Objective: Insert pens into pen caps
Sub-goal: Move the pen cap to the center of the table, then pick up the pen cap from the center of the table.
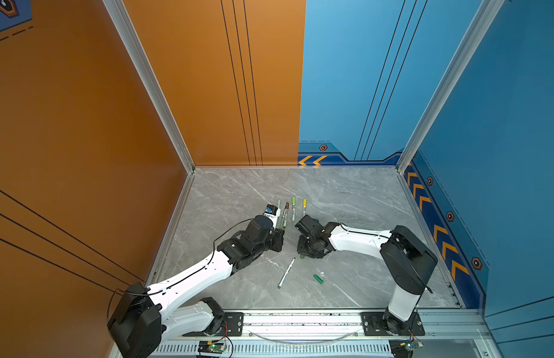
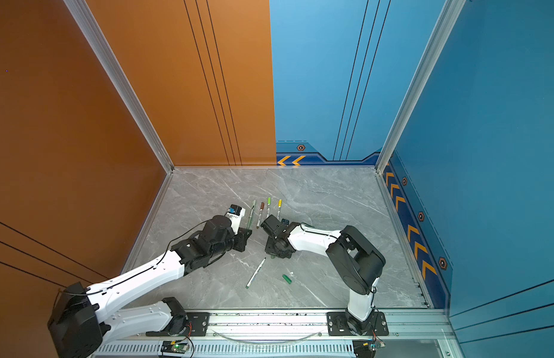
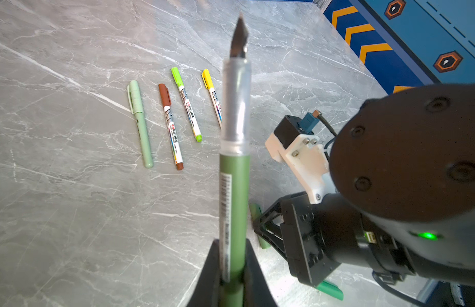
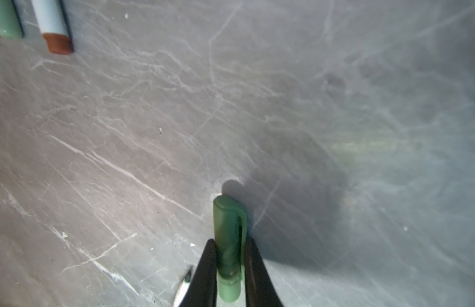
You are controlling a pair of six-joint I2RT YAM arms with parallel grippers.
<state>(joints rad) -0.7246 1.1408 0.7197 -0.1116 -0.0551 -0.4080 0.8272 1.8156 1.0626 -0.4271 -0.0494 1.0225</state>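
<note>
Clamping a green pen (image 3: 235, 191) in the left gripper (image 3: 232, 247) and a cap (image 4: 228, 220) in the right gripper (image 4: 228, 255), the robot has four capped pens (image 3: 170, 125) done, one white pen (image 1: 286, 272) waiting.

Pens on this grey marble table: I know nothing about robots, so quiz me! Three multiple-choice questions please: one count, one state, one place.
1. How many capped pens lie in the row on the grey marble table? A two; B six; C four.
2. The dark green plastic pen in the left pincer is: A uncapped, dark tip bare; B capped; C lying on the table.
3. The white-barrelled pen with a dark green end lies: A in the row; B alone, nearer the arms' bases; C in the left pincer.

Answers: C, the sage-green pen, brown-capped pen, light-green-capped pen and yellow-capped pen make the row. A, the left wrist view shows its bare tip. B, both top views show it apart from the row.
</note>
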